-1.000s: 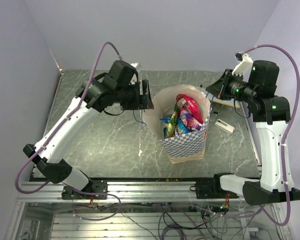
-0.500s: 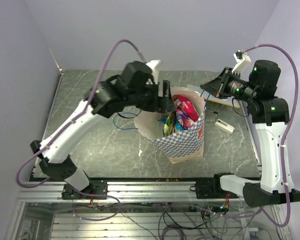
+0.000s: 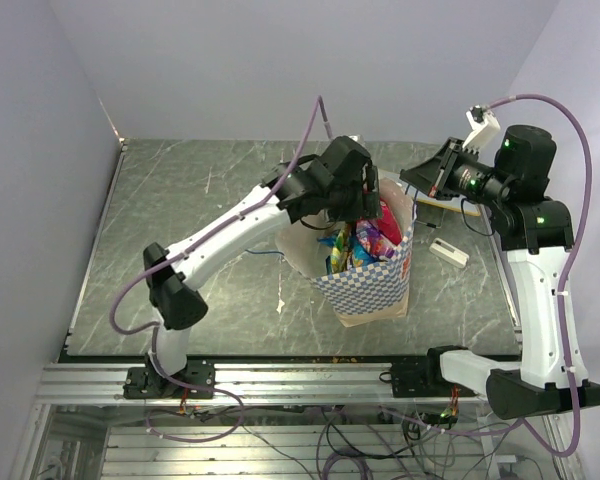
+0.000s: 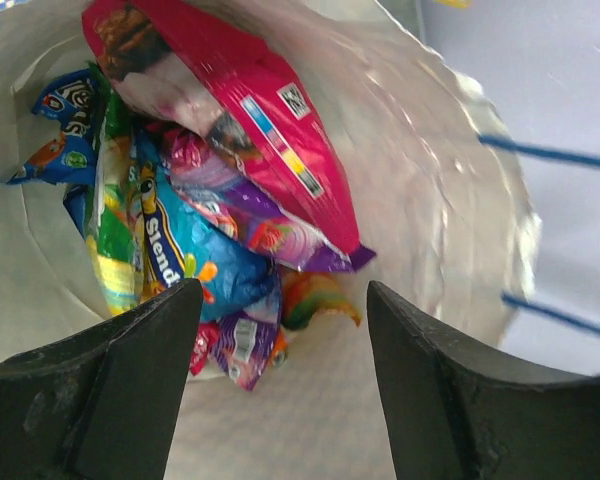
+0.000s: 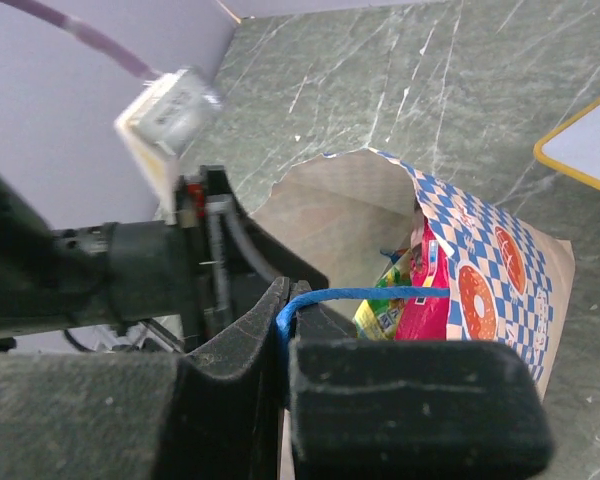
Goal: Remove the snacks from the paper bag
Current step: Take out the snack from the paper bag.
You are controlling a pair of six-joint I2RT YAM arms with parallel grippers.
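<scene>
The paper bag [image 3: 372, 285], blue-and-white checkered with orange marks, stands open mid-table, full of snacks [image 3: 365, 240]. In the left wrist view I look into it: a red packet [image 4: 242, 110] on top, blue [image 4: 195, 262], green [image 4: 108, 235] and purple [image 4: 238, 342] ones below. My left gripper [image 3: 368, 205] is open at the bag's mouth, jaws either side of the packets, touching none [image 4: 280, 390]. My right gripper [image 3: 427, 182] is shut on the bag's blue cord handle [image 5: 365, 294], holding the bag's right side [image 5: 485, 270] up.
A small white block [image 3: 448, 252] lies right of the bag. A yellow-edged sheet [image 3: 450, 205] lies behind it, also in the right wrist view [image 5: 585, 145]. The second blue handle [image 3: 265, 252] hangs left of the bag.
My left arm has swung right from the bag's left side to over its mouth. The bag's left wall still stands. My right gripper keeps the handle.
</scene>
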